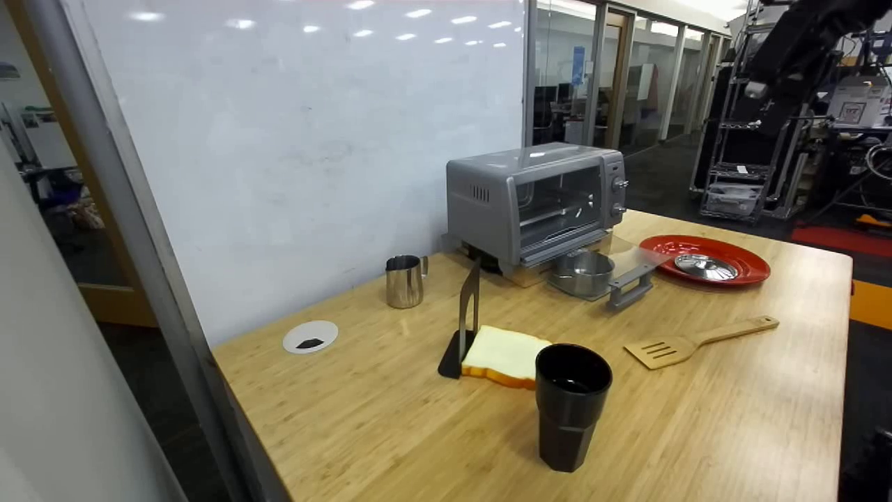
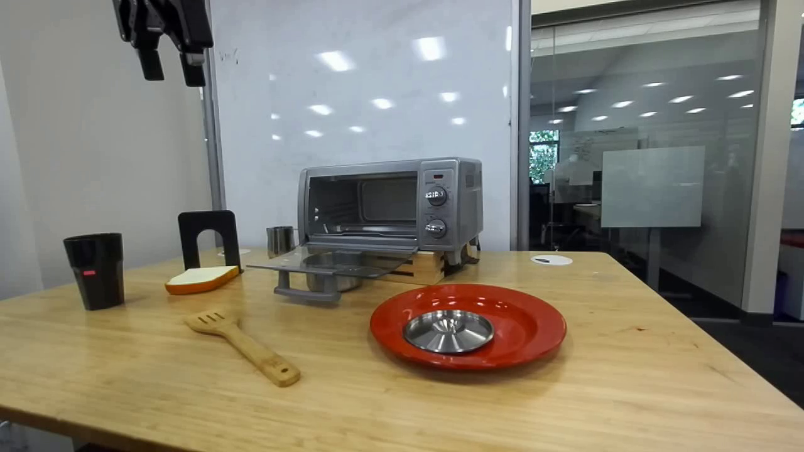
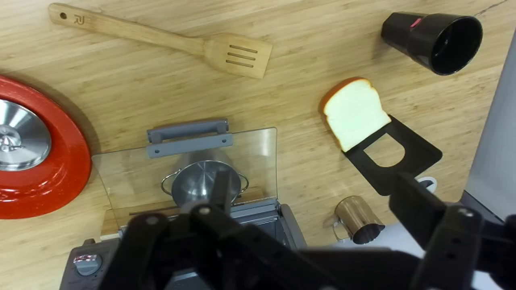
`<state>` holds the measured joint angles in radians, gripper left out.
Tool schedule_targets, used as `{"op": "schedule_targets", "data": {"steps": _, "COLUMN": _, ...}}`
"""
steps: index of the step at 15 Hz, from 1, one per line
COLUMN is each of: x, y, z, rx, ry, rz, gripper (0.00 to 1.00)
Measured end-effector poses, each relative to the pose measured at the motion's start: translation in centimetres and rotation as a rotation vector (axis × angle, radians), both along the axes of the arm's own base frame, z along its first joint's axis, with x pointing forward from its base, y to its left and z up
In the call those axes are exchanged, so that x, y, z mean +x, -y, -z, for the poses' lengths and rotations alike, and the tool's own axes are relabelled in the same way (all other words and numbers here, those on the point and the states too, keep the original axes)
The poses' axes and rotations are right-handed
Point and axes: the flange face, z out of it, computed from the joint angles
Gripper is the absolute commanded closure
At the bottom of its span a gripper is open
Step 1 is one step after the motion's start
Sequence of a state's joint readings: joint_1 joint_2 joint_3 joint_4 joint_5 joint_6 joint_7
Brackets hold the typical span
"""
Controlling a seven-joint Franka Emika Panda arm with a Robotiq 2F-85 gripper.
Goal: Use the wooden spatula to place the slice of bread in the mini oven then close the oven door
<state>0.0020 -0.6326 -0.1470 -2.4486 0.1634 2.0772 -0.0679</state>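
Note:
Light tan and slotted, the wooden spatula (image 1: pixel 679 346) (image 2: pixel 251 348) (image 3: pixel 201 46) lies flat on the table. The slice of bread (image 1: pixel 503 352) (image 2: pixel 201 277) (image 3: pixel 356 110) lies pale side up, its edge against a black upright bookend. The silver-grey mini oven (image 1: pixel 488 202) (image 2: pixel 468 201) stands before the whiteboard, its cavity showing. Its glass oven door (image 2: pixel 383 258) (image 3: pixel 258 161) is folded down, handle outward. High above the table hangs my gripper (image 2: pixel 173 75) (image 3: pixel 314 185), fingers spread wide with nothing between them. An exterior view shows it only as a dark shape at upper right.
Beneath the lowered door sits a metal pot (image 1: pixel 585 275). A red plate (image 2: pixel 534 326) with a metal lid (image 2: pixel 449 331) is near the oven. The black bookend (image 1: pixel 470 314), a black cup (image 1: pixel 571 411) and a steel pitcher (image 1: pixel 404 281) also stand on the table.

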Motion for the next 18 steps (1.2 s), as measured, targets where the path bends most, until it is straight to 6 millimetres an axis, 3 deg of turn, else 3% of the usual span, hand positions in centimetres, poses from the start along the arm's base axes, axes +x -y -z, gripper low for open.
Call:
{"op": "schedule_targets", "data": {"steps": 6, "x": 0.5, "y": -0.3, "z": 1.2, "rx": -0.011, "ry": -0.044, "rz": 0.009, "gripper": 0.0}}
{"op": "schedule_targets", "data": {"steps": 18, "x": -0.4, "y": -0.8, "z": 0.2, "rx": -0.024, "ry": -0.024, "rz": -0.071, "gripper": 0.0}}
